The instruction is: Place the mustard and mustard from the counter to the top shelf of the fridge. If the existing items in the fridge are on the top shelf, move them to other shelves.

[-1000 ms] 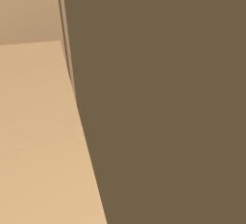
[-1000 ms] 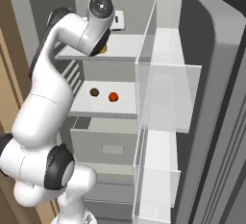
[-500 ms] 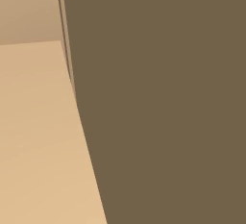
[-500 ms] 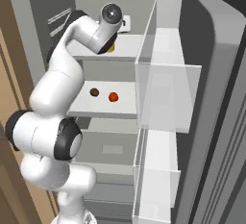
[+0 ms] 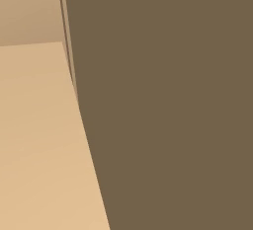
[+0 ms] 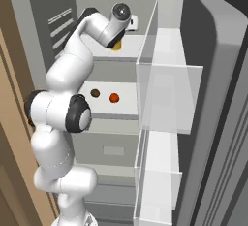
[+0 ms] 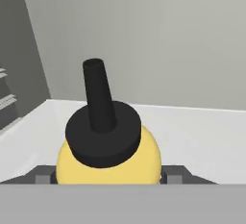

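Note:
The taller mustard bottle (image 7: 108,158), amber-yellow with a dark pointed nozzle, sits between my gripper (image 7: 109,179) fingers (image 7: 44,177), which are shut on its body. In the right base view the hand reaches into the fridge (image 6: 48,7), and a bit of the yellow bottle (image 6: 116,46) shows under it, just over the white top shelf (image 6: 133,53). A dark brown lump (image 6: 95,93) and an orange-red ball (image 6: 114,97) lie side by side on the shelf below. The squat mustard jar and the counter are out of view.
The open fridge door (image 6: 213,99) stands at the right with clear racks (image 6: 167,82) reaching toward the shelves. A pale grey drawer box (image 6: 114,150) sits under the middle shelf. A brown panel (image 5: 168,105) blocks the left base view.
The arm has stretched further into the fridge, carrying the hand and the bottle right and deeper over the top shelf. The ball and the lump have not moved.

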